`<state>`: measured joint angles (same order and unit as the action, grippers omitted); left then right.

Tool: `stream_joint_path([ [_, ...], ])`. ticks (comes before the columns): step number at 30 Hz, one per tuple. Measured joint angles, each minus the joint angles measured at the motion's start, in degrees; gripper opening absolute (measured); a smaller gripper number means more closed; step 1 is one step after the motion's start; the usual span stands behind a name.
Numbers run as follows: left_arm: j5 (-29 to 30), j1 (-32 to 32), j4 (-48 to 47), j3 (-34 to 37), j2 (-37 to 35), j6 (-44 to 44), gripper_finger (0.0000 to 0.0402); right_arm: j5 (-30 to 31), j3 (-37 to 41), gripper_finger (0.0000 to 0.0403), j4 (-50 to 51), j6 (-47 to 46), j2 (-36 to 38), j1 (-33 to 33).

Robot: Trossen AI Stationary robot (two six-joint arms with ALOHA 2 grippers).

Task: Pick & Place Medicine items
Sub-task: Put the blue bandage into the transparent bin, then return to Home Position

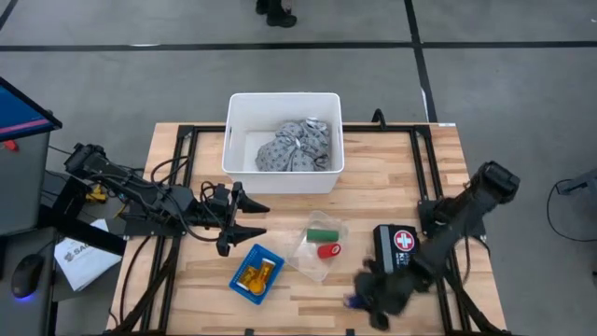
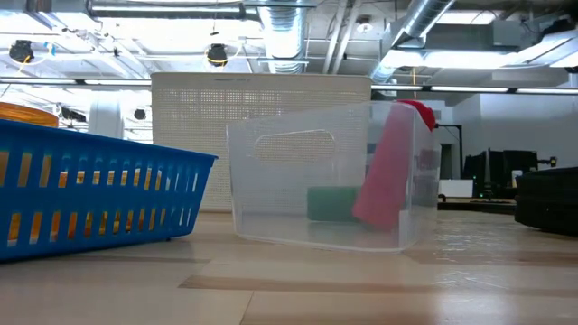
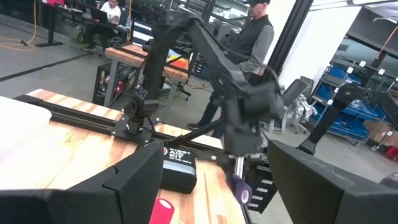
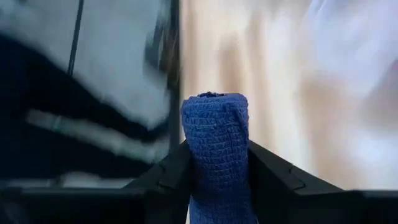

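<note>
My right gripper (image 1: 359, 299) is shut on a dark-blue woven cylinder (image 4: 216, 143) near the table's near edge, in front of the black first aid kit (image 1: 396, 245). In the left wrist view the same cylinder (image 3: 241, 190) shows below the right arm. A clear plastic container (image 1: 322, 245) holds the green cylinder (image 1: 324, 234) and the red cylinder (image 1: 328, 250). In the low view the red one (image 2: 390, 167) leans against the container wall. Orange pill bottles (image 1: 256, 273) lie in a small blue basket (image 1: 244, 285). The grey patterned bundle (image 1: 297, 147) sits in a white bin (image 1: 283, 105). My left gripper (image 1: 244, 219) is open, left of the container. My right gripper pinches the dark-blue cylinder between its two fingers (image 4: 171, 171), one on each side of its lower part (image 4: 214, 177). The cylinder lies along the fingers and its free end (image 4: 214, 99) sticks out past the fingertips. In the left wrist view it points down below the gripper.
The first aid kit (image 3: 177, 163) lies just beside the right arm. The blue basket (image 2: 90, 194) and the clear container (image 2: 330, 176) stand close together near the table's middle. Black frame rails (image 1: 182, 140) run along both table sides. People stand in the room beyond the table (image 3: 252, 37).
</note>
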<state>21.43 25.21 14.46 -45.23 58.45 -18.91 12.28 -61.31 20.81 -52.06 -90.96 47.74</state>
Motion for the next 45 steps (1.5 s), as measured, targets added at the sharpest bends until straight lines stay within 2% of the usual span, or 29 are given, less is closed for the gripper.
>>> stream_joint_path([
  [3, -0.07, 0.00, -0.04, 0.00, 0.01, -0.66, 0.0278, 2.69, -0.76, 0.0126, -0.76, 7.63, 2.28, -6.58],
  [8, -0.83, 0.00, -0.11, 0.00, 0.00, -0.68, 0.0278, 1.98, -1.10, 0.0126, -5.74, 18.79, 1.93, -17.66],
  [15, -0.81, 1.67, -0.18, 0.00, -0.01, -0.69, 0.0278, -4.56, -1.19, 0.0126, -16.78, 21.81, -1.84, -27.18],
  [19, -0.79, 2.43, -0.91, -0.02, 0.01, -0.69, 0.0278, -8.27, -1.06, 0.0127, -16.32, 19.45, -4.73, -28.56],
  [25, -0.42, 2.49, -2.54, -0.02, 0.00, -0.67, 0.0278, -8.66, -1.09, 0.0140, -16.59, 16.26, -7.23, -28.69],
  [36, -0.44, 2.47, -4.11, -0.02, 0.00, -0.43, 0.0278, -7.72, -1.06, 0.0220, -16.08, 15.57, -5.83, -28.69],
  [45, -0.27, 1.58, -7.43, -0.02, -2.25, 0.24, 0.0278, -7.75, -1.07, 0.0227, -15.48, 17.33, -2.93, -28.72],
])
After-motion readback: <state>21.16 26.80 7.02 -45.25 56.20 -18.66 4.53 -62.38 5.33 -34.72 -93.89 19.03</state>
